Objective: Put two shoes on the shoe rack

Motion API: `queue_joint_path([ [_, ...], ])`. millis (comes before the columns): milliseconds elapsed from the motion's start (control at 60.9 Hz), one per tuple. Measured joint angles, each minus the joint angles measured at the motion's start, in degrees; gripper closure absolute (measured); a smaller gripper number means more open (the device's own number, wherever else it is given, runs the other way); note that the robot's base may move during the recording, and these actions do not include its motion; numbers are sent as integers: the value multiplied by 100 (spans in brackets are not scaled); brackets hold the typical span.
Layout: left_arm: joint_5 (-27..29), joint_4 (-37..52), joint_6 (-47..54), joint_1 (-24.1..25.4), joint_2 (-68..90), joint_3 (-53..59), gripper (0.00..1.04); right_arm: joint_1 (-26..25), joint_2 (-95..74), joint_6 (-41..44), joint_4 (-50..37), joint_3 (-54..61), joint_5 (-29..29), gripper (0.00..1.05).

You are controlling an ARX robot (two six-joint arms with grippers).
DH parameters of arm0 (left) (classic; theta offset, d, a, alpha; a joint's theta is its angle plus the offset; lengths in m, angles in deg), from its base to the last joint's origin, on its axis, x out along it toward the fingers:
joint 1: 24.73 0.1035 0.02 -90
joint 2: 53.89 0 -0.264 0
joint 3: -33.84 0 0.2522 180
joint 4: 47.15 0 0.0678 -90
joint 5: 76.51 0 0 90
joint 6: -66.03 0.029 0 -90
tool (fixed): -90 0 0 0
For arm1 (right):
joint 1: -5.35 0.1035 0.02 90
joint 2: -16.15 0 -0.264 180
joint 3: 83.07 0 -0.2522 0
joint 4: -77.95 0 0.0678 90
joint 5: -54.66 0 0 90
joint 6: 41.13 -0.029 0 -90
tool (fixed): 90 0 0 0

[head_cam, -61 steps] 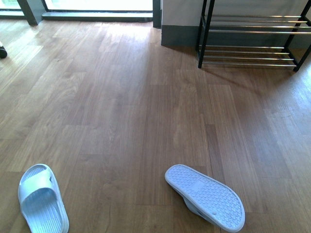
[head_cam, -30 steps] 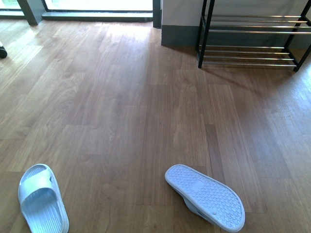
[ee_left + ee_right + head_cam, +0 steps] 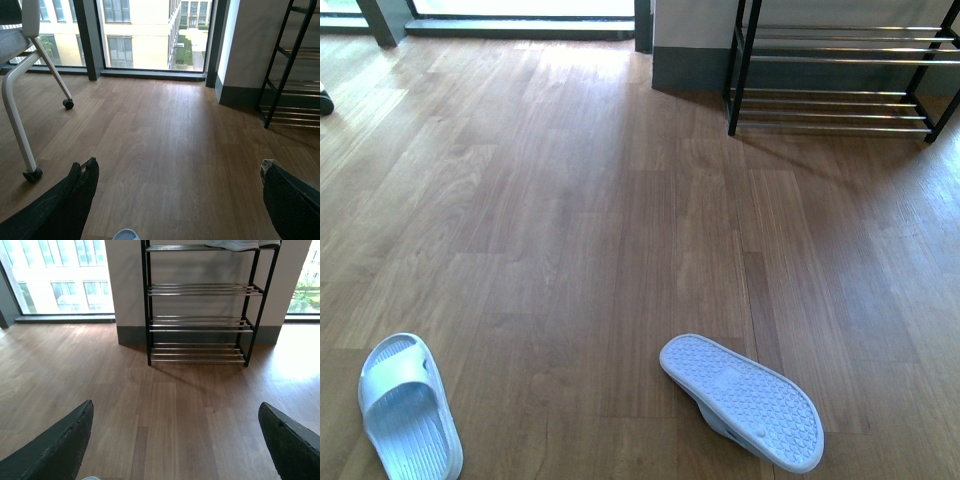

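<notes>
shoe rack (image 3: 840, 60) slightly higher in view

Ribbed pale blue rubber slide (image 3: 408, 408) at 7 o'clock; overturned pale blue slide (image 3: 745, 400), sole stud-dotted; black-and-chrome shoe rack (image 3: 840, 59).

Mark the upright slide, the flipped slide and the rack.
Upright slide (image 3: 395, 375): front view, on its strap.
Flipped slide (image 3: 745, 400): front view, mid-sole.
Rack (image 3: 200, 288): right wrist view, on a middle tier's bars.

Well apart: upright slide (image 3: 408, 408), overturned slide (image 3: 742, 400); rack (image 3: 840, 59) beyond
</notes>
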Motion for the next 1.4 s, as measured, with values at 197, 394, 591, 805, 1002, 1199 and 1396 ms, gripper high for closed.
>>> queue_joint_path([
  [197,0,0,0,0,0,0,9,0,0,2,0,0,0,9],
  [394,592,-363,-225,-151,131,-125,9,0,0,0,0,0,0,9],
  [591,1110,-629,-1633,732,2514,-514,9,0,0,2,0,-2,0,9],
  [805,1480,3075,-1471,717,7694,-1185,9,0,0,0,0,-2,2,9],
  [1002,2009,4487,-1641,-63,11331,-1357,9,0,2,0,0,-2,0,9],
  [1199,2234,5386,-2494,-1878,13261,-1001,9,0,0,0,0,0,-4,9],
  [1396,2430,5960,-2830,-1993,14635,-1316,9,0,0,0,0,0,0,9],
])
